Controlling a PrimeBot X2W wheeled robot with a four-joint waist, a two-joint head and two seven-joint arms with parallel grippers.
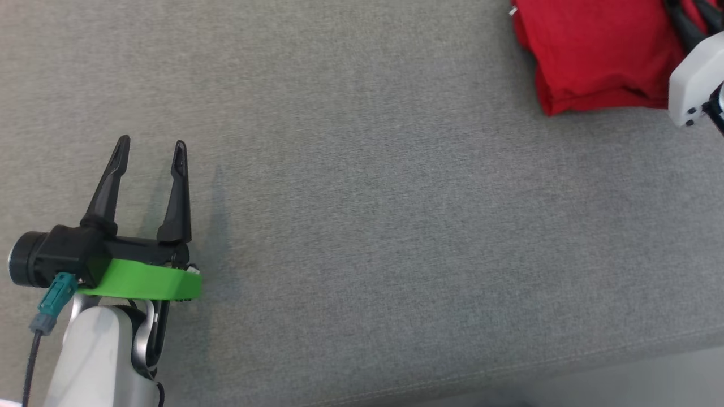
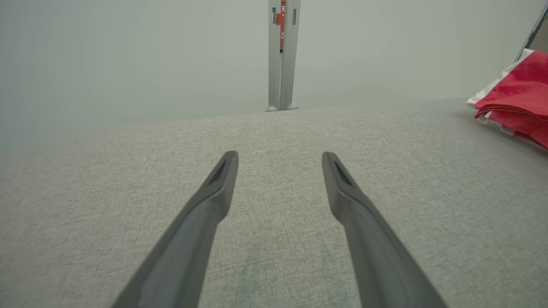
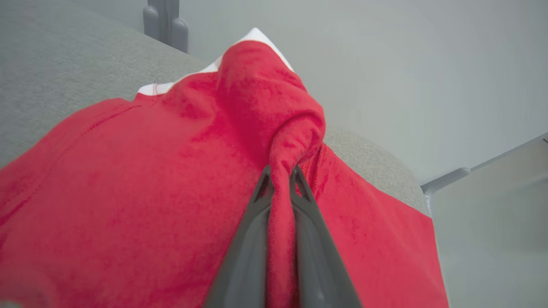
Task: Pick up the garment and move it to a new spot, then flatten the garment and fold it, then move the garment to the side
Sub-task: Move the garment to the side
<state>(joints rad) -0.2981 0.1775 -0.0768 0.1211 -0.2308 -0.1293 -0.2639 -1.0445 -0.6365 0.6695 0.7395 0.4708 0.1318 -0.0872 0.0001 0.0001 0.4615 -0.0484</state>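
Note:
The garment is red with white trim, lying bunched at the far right of the grey padded surface. My right gripper is shut on a raised fold of the garment, the cloth pinched between its two dark fingers. In the head view its white wrist housing sits at the right edge with the fingers over the cloth. My left gripper hovers open at the lower left, far from the garment, nothing between its fingers. The garment appears at the right edge of the left wrist view.
The grey surface's front edge runs along the bottom right, with pale floor beyond. A grey upright post stands behind the surface's far edge. The surface's right end drops off close behind the garment.

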